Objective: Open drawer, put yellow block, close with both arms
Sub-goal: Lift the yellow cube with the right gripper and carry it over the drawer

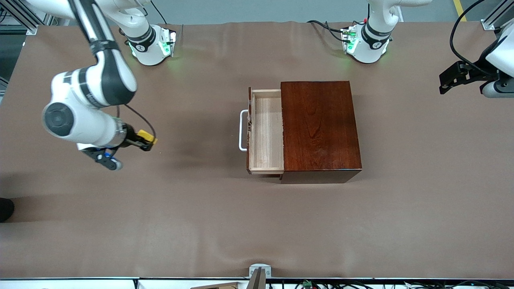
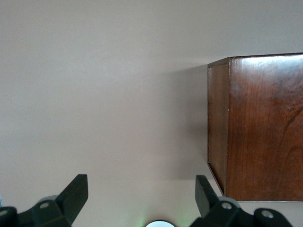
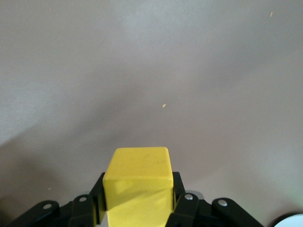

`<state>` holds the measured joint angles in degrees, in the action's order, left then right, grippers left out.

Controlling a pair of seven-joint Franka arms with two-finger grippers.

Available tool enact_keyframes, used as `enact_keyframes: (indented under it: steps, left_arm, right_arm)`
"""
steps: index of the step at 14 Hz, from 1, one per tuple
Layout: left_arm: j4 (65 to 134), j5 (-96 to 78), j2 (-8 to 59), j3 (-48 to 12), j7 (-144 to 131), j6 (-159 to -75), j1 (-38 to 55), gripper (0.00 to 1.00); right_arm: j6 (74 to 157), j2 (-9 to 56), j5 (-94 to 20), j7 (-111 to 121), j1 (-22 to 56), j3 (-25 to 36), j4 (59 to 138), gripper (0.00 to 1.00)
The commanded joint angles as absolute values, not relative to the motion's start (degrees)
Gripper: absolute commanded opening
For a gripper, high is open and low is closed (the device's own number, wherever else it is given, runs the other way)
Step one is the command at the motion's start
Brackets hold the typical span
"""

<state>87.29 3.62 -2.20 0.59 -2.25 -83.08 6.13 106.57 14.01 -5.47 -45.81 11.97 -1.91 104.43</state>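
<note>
The dark reddish-brown wooden box [image 1: 319, 126] stands mid-table, and its corner shows in the left wrist view [image 2: 258, 127]. Its pale drawer [image 1: 266, 132] is pulled open toward the right arm's end, with the white handle [image 1: 242, 130] on its front, and it is empty. My right gripper [image 1: 146, 141] is shut on the yellow block [image 1: 147, 137] above the bare table at the right arm's end. The block fills the space between the fingers in the right wrist view [image 3: 137, 187]. My left gripper [image 1: 451, 80] is open and empty, raised at the left arm's end, with its fingertips [image 2: 78, 191] wide apart.
Brown cloth [image 1: 257, 220] covers the whole table. The two arm bases [image 1: 152, 46] [image 1: 367, 44] with green lights stand along the edge farthest from the front camera. A small mount [image 1: 259, 273] sits at the edge nearest the front camera.
</note>
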Motion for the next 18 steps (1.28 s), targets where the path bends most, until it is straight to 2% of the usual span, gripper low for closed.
enact_keyframes:
  steps: [1,4,7,11,18]
  left_arm:
    - [88.50,2.55,-3.16,0.44,-0.88,-83.06,5.89,1.00]
    - [88.42,2.55,-2.55,0.44,-0.88,-83.76,5.98,1.00]
    - [88.51,2.55,-3.16,0.44,-0.88,-83.58,5.80,1.00]
    - [88.51,2.55,-2.46,0.44,-0.88,-83.85,5.80,1.00]
    - [88.51,2.55,-2.02,0.44,-0.88,-85.34,5.71,1.00]
  right_arm:
    - [105.73,13.18,-5.62,-54.89,15.10,-1.76,103.45,0.00]
    - [106.17,13.97,-6.58,-68.86,20.99,-1.76,101.17,0.00]
    - [106.35,14.94,-13.17,-75.31,23.46,-1.58,98.62,0.00]
    - [109.41,16.17,-13.18,-86.71,28.46,-1.58,97.48,0.00]
    - [110.83,23.19,-12.83,-110.98,36.20,-1.50,88.34,0.00]
